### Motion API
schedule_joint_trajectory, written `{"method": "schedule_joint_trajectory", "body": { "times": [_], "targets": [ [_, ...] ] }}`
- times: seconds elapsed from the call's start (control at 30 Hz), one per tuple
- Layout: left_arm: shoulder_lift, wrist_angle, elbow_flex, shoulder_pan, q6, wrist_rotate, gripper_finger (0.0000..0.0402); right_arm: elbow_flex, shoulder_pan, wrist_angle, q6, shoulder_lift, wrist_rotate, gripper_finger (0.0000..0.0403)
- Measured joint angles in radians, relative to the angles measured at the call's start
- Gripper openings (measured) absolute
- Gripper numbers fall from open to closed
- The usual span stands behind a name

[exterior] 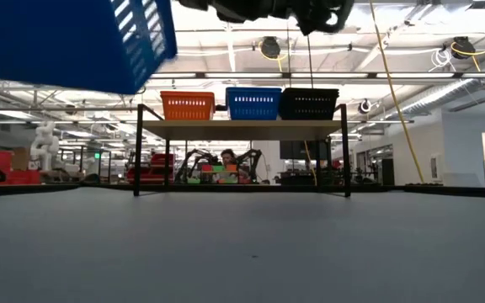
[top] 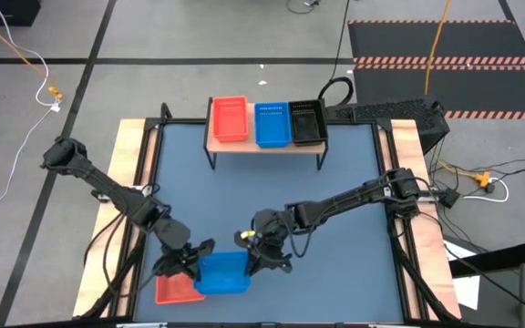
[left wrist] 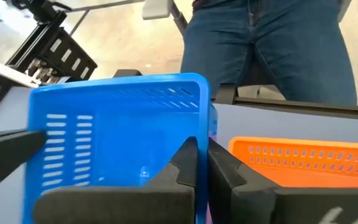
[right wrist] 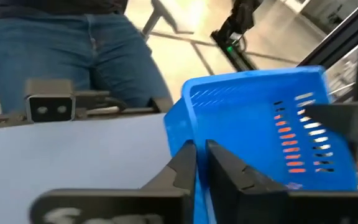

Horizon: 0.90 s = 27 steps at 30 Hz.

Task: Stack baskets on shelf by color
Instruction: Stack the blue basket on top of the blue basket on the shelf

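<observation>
A blue basket (top: 221,273) hangs above the table's near edge, between my two grippers. My left gripper (top: 192,258) is shut on its left wall and my right gripper (top: 261,260) on its right wall. The low view shows this blue basket (exterior: 74,38) raised well off the table. A red basket (top: 174,290) lies flat on the table just left of it, partly under it. The shelf (top: 264,146) stands at the far side on black legs. On its plank sit a red basket (top: 229,119), a blue one (top: 271,124) and a black one (top: 307,122). My left gripper (left wrist: 202,165) pinches the blue basket's upright left wall (left wrist: 201,118) between its two fingers, one inside the basket and one outside. It comes in from the table's left. The basket is lifted clear of the table. My right gripper (right wrist: 201,163) pinches the basket's opposite wall (right wrist: 180,127) at its rim, one finger inside and one outside. It comes in from the table's right. The basket hangs between the two grippers, slightly tilted in the low view.
A person in jeans (left wrist: 272,43) stands just beyond the table's near edge. Wooden side rails (top: 413,210) border the blue table top. Bare table lies between the grippers and the shelf (exterior: 242,129). Cables and floor mats lie outside the table.
</observation>
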Motion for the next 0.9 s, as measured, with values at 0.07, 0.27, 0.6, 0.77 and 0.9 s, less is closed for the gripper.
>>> {"method": "schedule_joint_trajectory", "body": {
  "times": [0.07, 0.27, 0.6, 0.77, 0.9],
  "targets": [
    [0.0, 0.001, 0.0, 0.007, -0.002, -0.005, 0.0022, 0.0, 0.0, -0.028, -0.001, 0.0, 0.0, 0.001],
    [0.0, 0.019, 0.0, 0.011, -0.227, -0.033, 0.0061, 0.0, 0.0, -0.06, 0.091, -0.01, -0.001, 0.0005],
    [-0.001, -0.011, 0.0, 0.028, -0.789, -0.133, 0.012, -0.001, -0.002, -0.29, 0.106, -0.145, 0.222, 0.0003],
    [-0.001, -0.106, 0.0, 0.032, -0.981, -0.261, 0.0157, -0.001, 0.021, -0.457, 0.168, -0.228, 0.518, 0.0002],
    [-0.001, -0.171, 0.003, 0.034, -1.036, -0.307, 0.0176, -0.001, 0.044, -0.546, 0.222, -0.266, 0.641, 0.0002]
  ]
}}
